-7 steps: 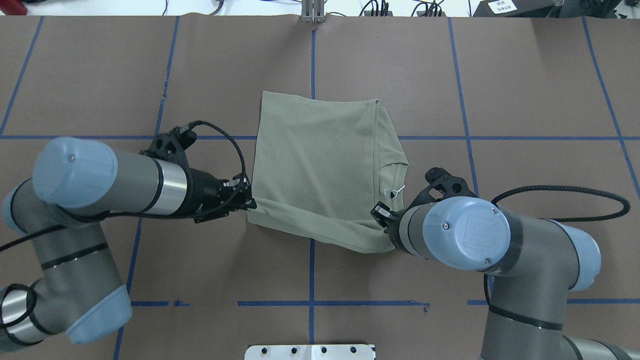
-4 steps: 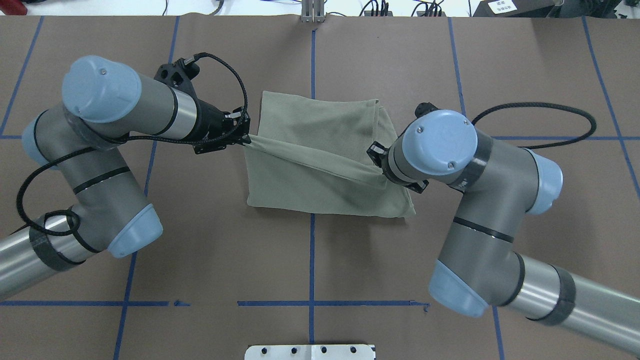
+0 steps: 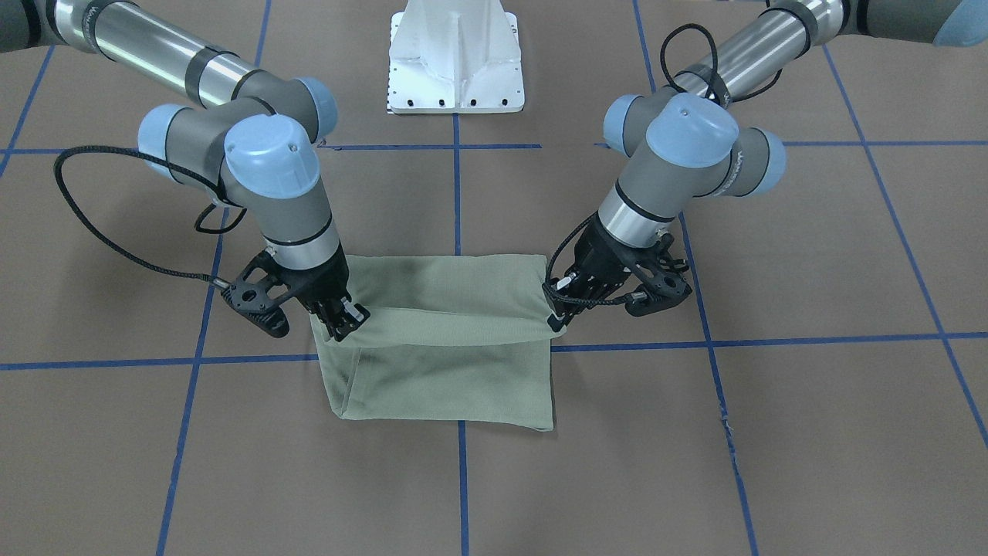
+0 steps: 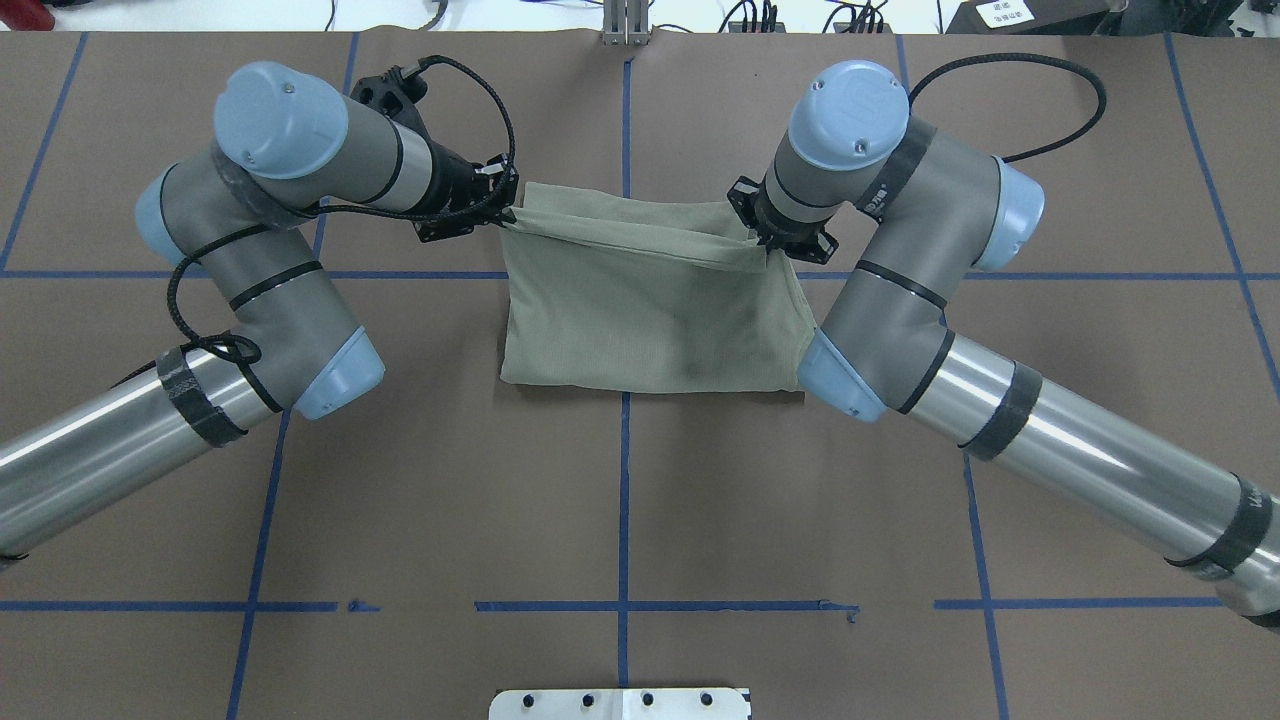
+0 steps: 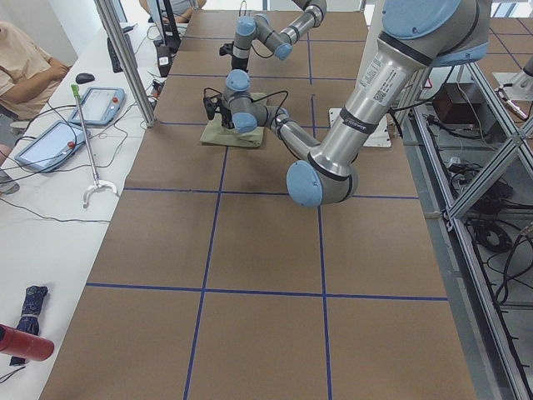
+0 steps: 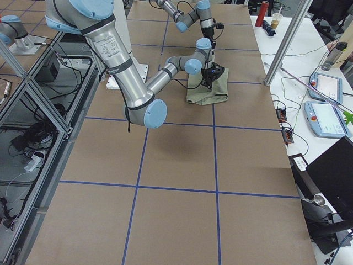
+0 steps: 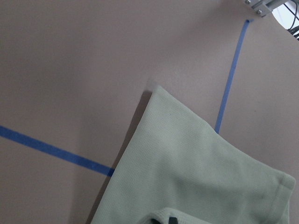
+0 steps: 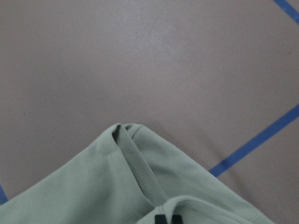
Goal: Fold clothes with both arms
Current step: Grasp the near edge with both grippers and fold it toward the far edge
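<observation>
The pale sage-green shirt [image 4: 650,320] lies folded on the brown table, a rough rectangle at the centre. Its upper layer is lifted into a taut band between the two arms, near the shirt's far edge. My left gripper [image 4: 507,212] is shut on the band's left end and my right gripper [image 4: 768,245] is shut on its right end. In the front-facing view the left gripper [image 3: 557,318] is on the right and the right gripper [image 3: 345,324] on the left, both just above the cloth [image 3: 440,378]. Each wrist view shows a pinched shirt corner [image 7: 196,177] [image 8: 117,186] over the table.
Blue tape lines [image 4: 624,500] cross the brown table cover. The white pedestal base [image 3: 455,62] stands on the robot's side, its plate [image 4: 620,703] at the near edge. A side bench holds tablets [image 5: 50,142], and a person [image 5: 21,58] sits beside it.
Both grippers have carried the shirt's near edge away from the robot, up and over the shirt towards its far edge. The collar and tag are now covered.
</observation>
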Action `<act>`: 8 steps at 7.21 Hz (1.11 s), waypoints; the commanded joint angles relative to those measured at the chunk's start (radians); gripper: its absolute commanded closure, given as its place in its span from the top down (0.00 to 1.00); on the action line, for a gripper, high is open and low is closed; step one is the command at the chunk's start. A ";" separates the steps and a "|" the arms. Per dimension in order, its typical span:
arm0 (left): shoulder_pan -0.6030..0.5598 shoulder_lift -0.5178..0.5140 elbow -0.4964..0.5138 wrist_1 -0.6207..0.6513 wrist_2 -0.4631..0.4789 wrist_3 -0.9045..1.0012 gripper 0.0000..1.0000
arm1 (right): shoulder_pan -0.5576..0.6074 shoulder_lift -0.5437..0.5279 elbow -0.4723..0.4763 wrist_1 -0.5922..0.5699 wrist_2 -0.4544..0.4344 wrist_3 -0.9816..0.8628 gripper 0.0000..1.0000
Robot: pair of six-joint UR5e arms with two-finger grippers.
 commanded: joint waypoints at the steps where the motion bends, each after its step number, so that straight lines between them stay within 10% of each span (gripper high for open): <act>1: -0.004 -0.069 0.137 -0.070 0.040 0.016 0.00 | 0.032 0.043 -0.121 0.060 0.036 -0.082 0.00; 4: -0.008 -0.083 0.215 -0.120 0.072 0.067 0.00 | 0.051 0.098 -0.198 0.063 0.052 -0.124 0.00; 5: -0.008 -0.100 0.232 -0.120 0.074 0.068 0.05 | 0.054 0.098 -0.236 0.116 0.065 -0.125 0.19; 6: -0.008 -0.126 0.272 -0.140 0.135 0.133 0.60 | 0.066 0.097 -0.288 0.170 0.067 -0.203 0.99; 8: -0.077 -0.143 0.346 -0.186 0.160 0.243 1.00 | 0.177 0.097 -0.342 0.172 0.120 -0.439 1.00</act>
